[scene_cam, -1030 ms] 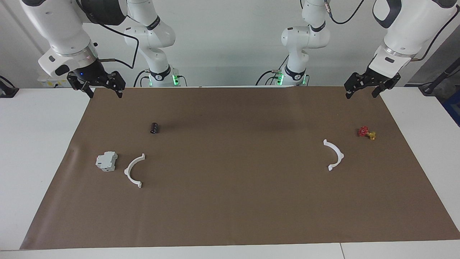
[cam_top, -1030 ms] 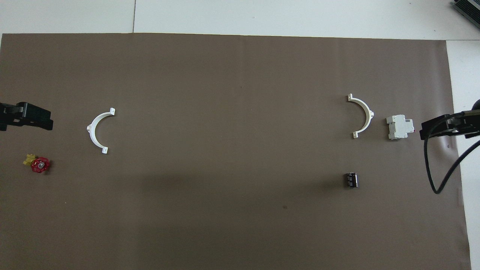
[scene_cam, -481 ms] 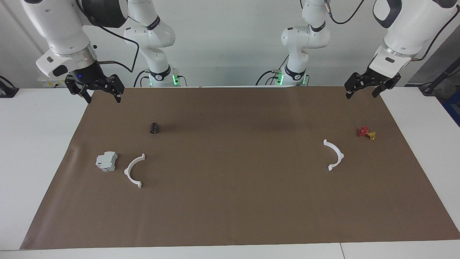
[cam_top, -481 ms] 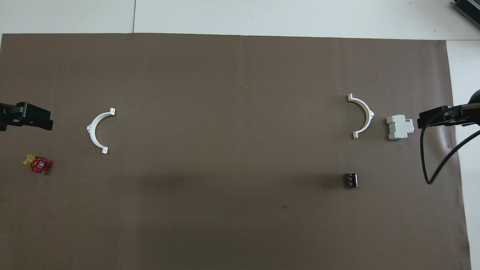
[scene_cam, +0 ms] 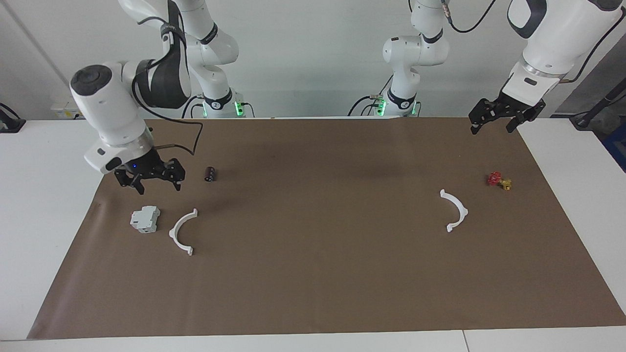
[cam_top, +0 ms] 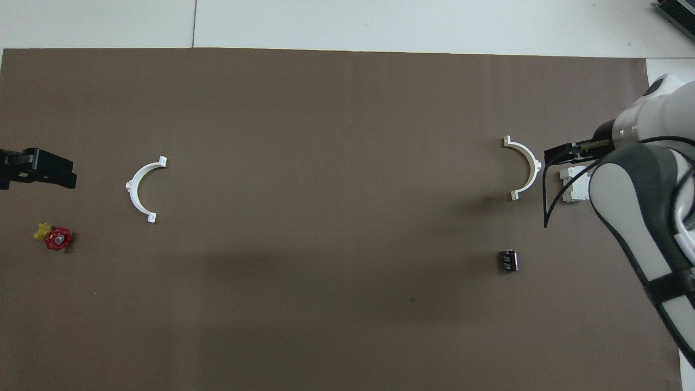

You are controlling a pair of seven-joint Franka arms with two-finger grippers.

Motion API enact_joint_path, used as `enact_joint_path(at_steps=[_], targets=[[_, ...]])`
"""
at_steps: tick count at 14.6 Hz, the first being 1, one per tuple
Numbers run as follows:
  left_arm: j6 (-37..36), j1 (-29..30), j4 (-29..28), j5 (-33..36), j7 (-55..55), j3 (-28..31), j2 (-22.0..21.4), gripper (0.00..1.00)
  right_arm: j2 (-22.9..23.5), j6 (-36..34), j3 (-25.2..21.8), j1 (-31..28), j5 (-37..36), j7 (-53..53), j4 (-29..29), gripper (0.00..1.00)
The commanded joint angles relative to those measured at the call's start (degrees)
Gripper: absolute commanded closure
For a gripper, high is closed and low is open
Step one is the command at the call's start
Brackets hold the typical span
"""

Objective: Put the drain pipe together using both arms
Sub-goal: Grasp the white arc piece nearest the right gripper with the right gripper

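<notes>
Dropped from up near the robots' edge of the brown mat to nearer the grey-white breaker block (scene_cam: pixel 145 218): right hand (scene_cam: pixel 156 186), fingers spread and empty, now still well above the mat near the half-ring at the right arm's end (scene_cam: pixel 183 231). Unchanged meanwhile: left hand (scene_cam: pixel 494 123), also released and empty, waiting over the mat's corner at the left arm's end, well apart from the other half-ring (scene_cam: pixel 454 210). Both halves of the drain pipe flat on the desk, far from each other, curves opening toward the middle, neither touched. Likely trouble from here: breaker block just beside the nearer half-ring, so easily clipped or grabbed instead on the descent; thin plastic lying flat, hard to pinch, apt to skid or flip under a finger; black capacitor (scene_cam: pixel 210 173) close by but probably out of the path. At the left arm's end, red-and-yellow valve (scene_cam: pixel 499 180) near the second half-ring, a possible nudge later.
</notes>
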Motion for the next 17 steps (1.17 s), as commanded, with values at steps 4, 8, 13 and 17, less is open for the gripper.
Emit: enact_joint_path(at_steps=[4,8,13,17], targets=[[-0.1,-0.2,0.4,-0.7,-0.1,0.4,-0.3,0.00,6.2,14.8,0.5,-2.6,2.4,-10.5,-5.7,0.00],[-0.1,-0.3,0.3,-0.7,-0.1,0.4,-0.3,0.00,10.6,18.6,0.6,-2.5,4.6,-10.8,-5.7,0.00],[-0.1,-0.3,0.3,-0.7,-0.1,0.4,-0.3,0.00,12.7,19.9,0.6,-3.4,5.1,-12.7,-5.9,0.11],[0.0,-0.3,0.3,-0.7,-0.1,0.4,-0.3,0.00,13.2,20.3,0.6,-3.4,6.5,-14.6,-5.8,1.00]])
